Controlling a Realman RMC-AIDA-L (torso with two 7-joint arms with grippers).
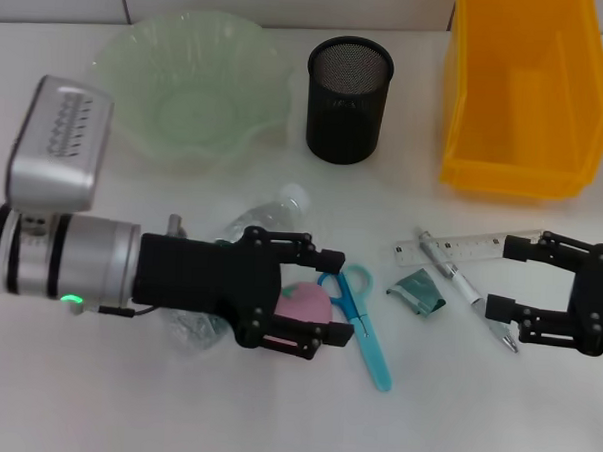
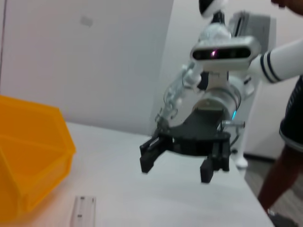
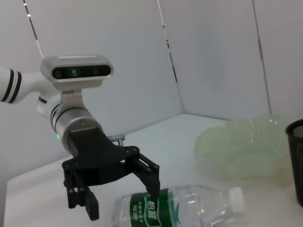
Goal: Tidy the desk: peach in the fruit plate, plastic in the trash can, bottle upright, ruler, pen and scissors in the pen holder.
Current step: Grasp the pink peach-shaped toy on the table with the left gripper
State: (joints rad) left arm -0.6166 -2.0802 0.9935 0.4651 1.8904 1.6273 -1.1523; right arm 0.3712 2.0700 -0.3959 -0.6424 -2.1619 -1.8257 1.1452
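**Peach framed by the left jaws**

The left gripper (image 1: 328, 305) is held low in the lower centre of the frame, its jaws spread to either side of the pink peach (image 1: 303, 304), which lies on the bench (image 1: 93, 407) between bottle (image 1: 267, 213) and scissors (image 1: 362, 319). The fruit plate (image 1: 192, 86) is seen at upper left. The right gripper (image 1: 504, 278) is spread near the pen (image 1: 464, 288) and ruler (image 1: 461, 248).

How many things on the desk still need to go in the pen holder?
3, none hidden as far as the head view shows: scissors beside the left gripper, ruler and pen crossing near the right gripper.
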